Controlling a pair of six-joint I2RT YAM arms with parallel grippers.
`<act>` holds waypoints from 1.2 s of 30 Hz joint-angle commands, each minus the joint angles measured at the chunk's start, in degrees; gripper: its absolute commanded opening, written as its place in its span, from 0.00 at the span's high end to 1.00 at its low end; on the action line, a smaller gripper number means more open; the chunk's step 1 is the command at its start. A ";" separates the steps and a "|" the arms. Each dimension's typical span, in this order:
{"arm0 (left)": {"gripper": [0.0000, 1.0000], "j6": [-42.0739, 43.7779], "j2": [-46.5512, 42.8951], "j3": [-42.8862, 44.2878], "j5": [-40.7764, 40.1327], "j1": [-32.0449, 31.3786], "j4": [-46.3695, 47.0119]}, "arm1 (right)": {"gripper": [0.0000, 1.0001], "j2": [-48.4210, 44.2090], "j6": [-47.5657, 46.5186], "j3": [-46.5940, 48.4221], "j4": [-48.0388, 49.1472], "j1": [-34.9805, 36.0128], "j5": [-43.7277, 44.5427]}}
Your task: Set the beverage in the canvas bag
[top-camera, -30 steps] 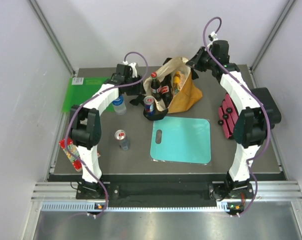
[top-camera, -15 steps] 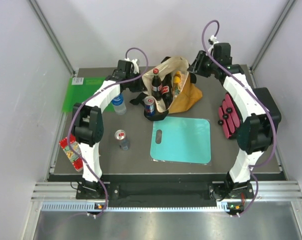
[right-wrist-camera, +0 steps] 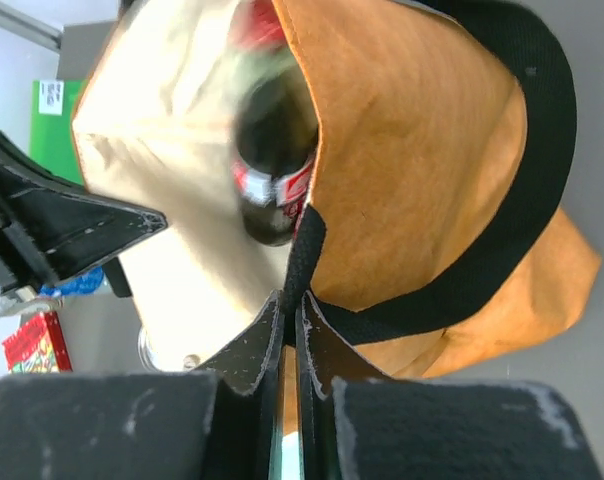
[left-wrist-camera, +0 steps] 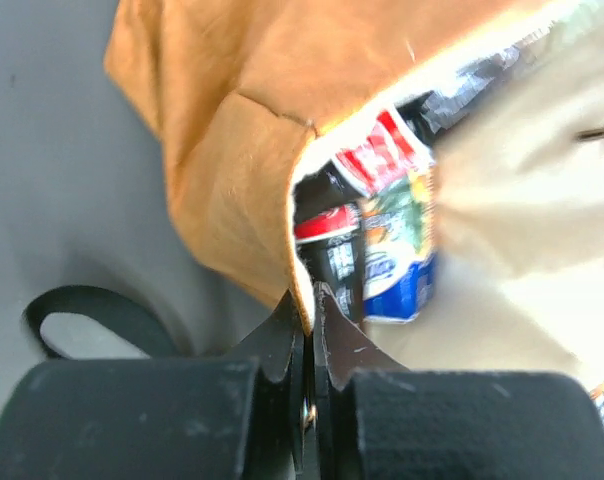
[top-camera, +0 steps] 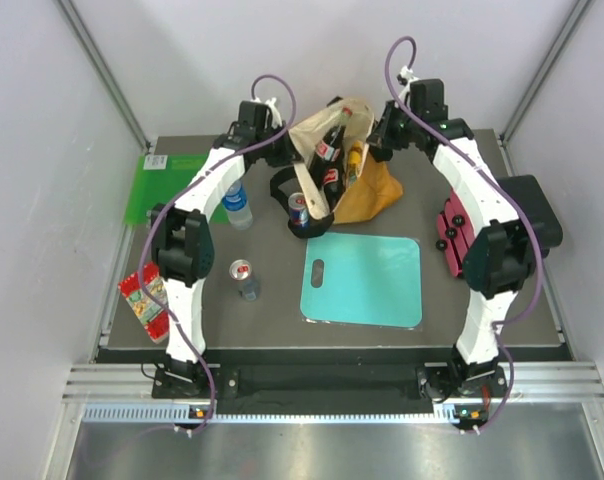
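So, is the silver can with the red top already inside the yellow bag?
No, the can stands upright on the table, outside the bag.

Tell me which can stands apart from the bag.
The silver can standing alone on the table, toward its near edge. The blue-and-red can sits beside the canvas bag, by its black strap.

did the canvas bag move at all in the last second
Yes. The canvas bag has shifted toward the back wall, away from the teal cutting board, its mouth drawn up by the left pincer and right pincer.
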 commanded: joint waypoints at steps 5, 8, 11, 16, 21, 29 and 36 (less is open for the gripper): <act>1.00 -8.10 3.48 19.13 -3.01 1.70 11.04 | 1.00 3.50 -0.05 14.53 14.45 0.03 -0.22; 1.00 -10.91 4.98 20.90 -4.42 2.31 14.56 | 1.00 6.14 1.10 18.05 18.75 -0.50 -0.22; 1.00 -14.60 5.60 21.69 -5.04 2.75 20.54 | 1.00 8.34 1.10 20.34 23.85 -0.68 1.44; 1.00 -17.69 8.41 26.96 -8.02 2.84 24.24 | 1.00 10.54 1.63 23.16 28.16 -1.03 4.78; 1.00 -20.41 7.97 27.41 -9.70 3.02 28.98 | 1.00 11.68 2.16 22.11 29.39 -2.43 7.60; 1.00 -20.25 5.52 26.88 -10.84 2.93 30.39 | 1.00 10.99 3.47 13.06 32.37 -4.19 7.51; 1.00 -21.73 3.93 27.76 -13.03 2.93 33.29 | 1.00 10.98 4.35 12.87 33.96 -5.51 4.88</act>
